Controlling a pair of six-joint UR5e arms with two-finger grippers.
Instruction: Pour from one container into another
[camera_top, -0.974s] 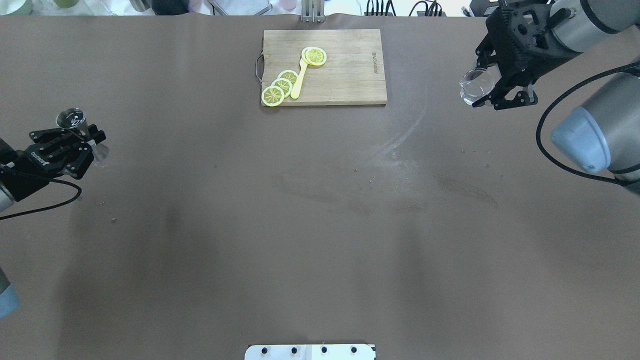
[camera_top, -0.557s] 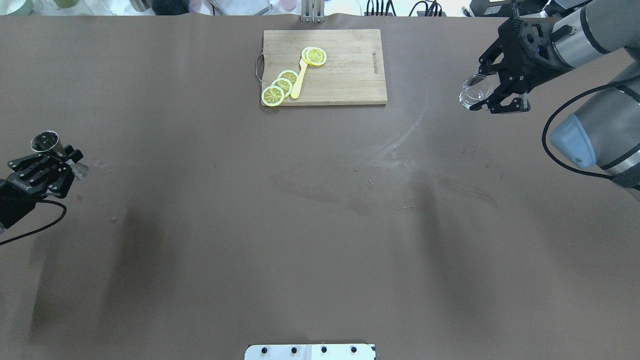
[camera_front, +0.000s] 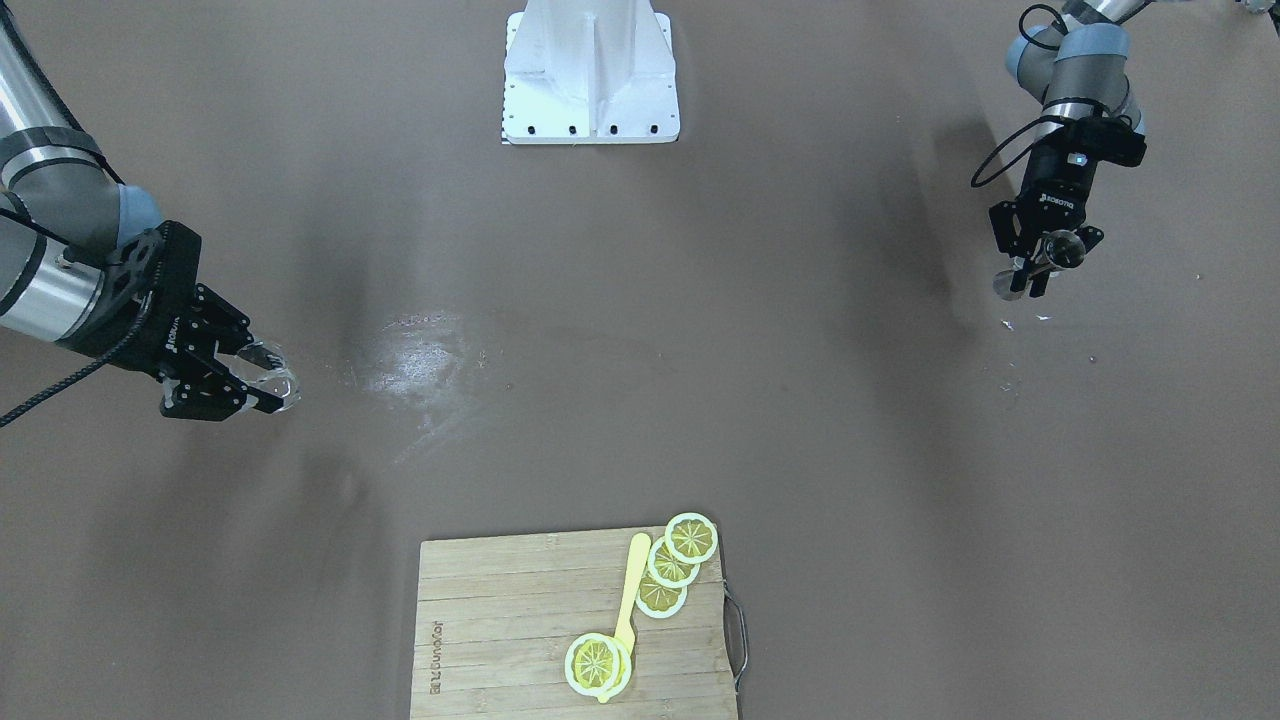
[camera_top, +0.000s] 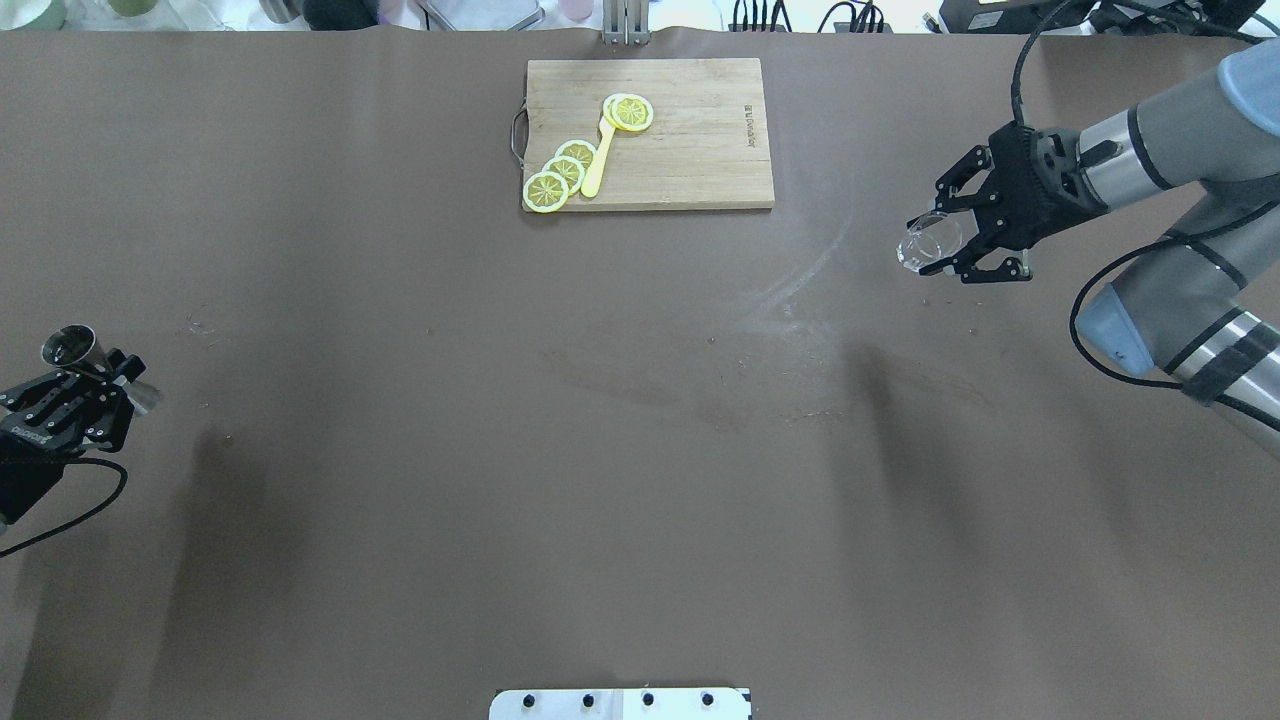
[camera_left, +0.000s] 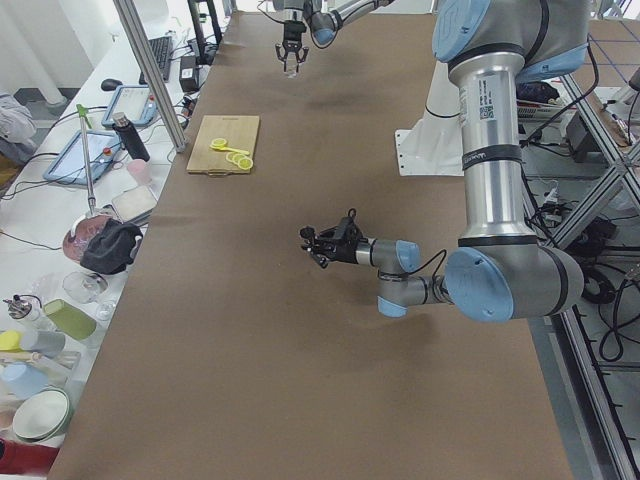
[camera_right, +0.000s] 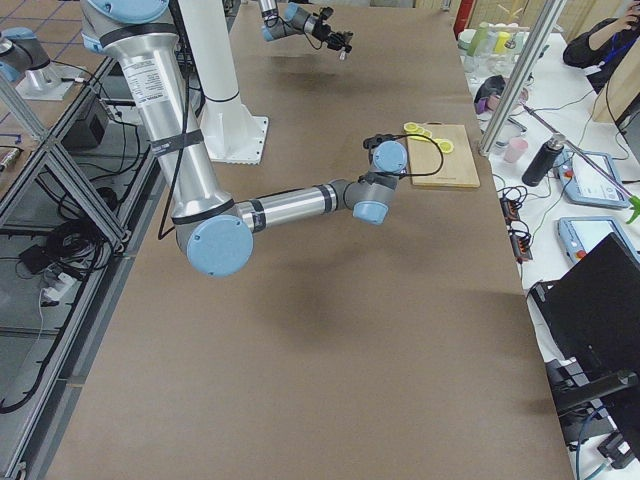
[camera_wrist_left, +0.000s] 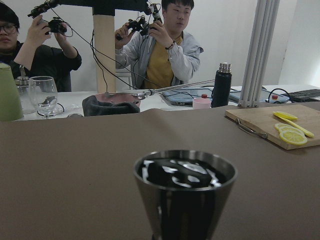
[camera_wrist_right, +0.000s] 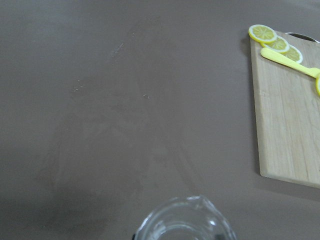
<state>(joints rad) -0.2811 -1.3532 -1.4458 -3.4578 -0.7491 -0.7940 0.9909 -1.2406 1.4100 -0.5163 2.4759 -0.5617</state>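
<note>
Gripping the steel jigger (camera_top: 70, 347) at its narrow waist, the left gripper (camera_top: 112, 380) sat at the table's (camera_top: 500, 450) far left edge, its fingers closed narrowly on the metal. In the left wrist view the jigger (camera_wrist_left: 184, 190) stood upright, mouth open and its inside dark and reflective. Well apart, on the opposite side of the table, the right gripper (camera_top: 955, 235) was closed around the clear glass cup (camera_top: 925, 245), which it held above the brown surface near the far right. The right wrist view showed only the cup's flared rim and spout (camera_wrist_right: 185, 222) at the bottom edge; whether it held liquid could not be told. Between the two arms, toward the far side, a wooden cutting board (camera_top: 690, 150) lay flat, carrying lemon slices (camera_top: 547, 191) and a yellow utensil (camera_top: 597, 160) resting among them. Two people (camera_wrist_left: 160, 50) sat beyond the table holding devices
</note>
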